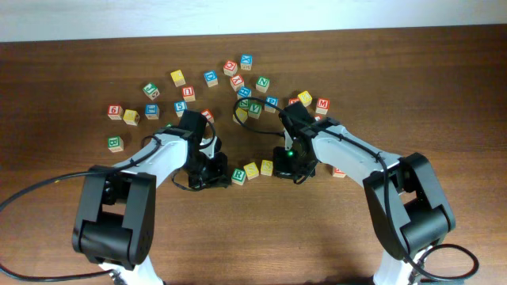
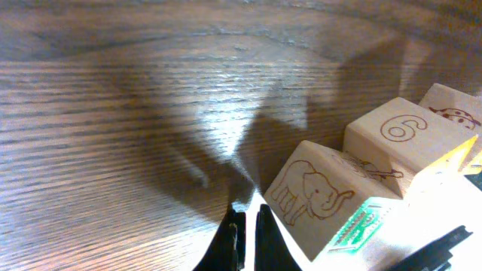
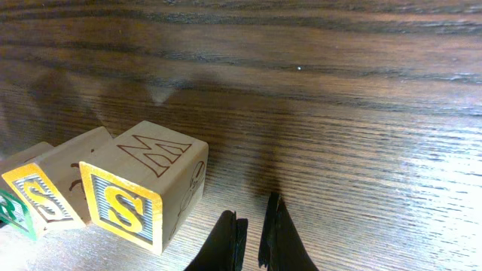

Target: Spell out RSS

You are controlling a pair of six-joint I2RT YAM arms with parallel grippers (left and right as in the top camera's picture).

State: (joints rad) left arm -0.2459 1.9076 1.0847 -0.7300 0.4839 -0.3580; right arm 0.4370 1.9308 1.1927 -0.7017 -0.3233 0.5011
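The 3 cubes lie in a row near the table's (image 1: 253, 237) middle, between the 2 arms: R (image 1: 238, 174) on the left, middle S (image 1: 252, 169) beside it, end S (image 1: 267, 167) on the right. From above it reads RSS, though the line slants a little, with R nearest the robot.

The left gripper (image 2: 245, 237) is clenched on nothing, low at the table just beside R's outer side. The right gripper (image 3: 252, 237) is likewise clenched and empty, just beside the end S (image 3: 143, 192), with bare wood between them.

The step in hand looks like squaring up the row. To do it well:
- Keep both pairs of fingers closed and use them as blunt pushers.
- Press low on the cube sides so that no cube tips or rolls its letter away.
- Nudge R slightly away from the robot to straighten the line.
- Push slowly, 1 end at a time.
- Lift straight up afterwards, clear of the loose cubes (image 1: 177, 77) beyond.
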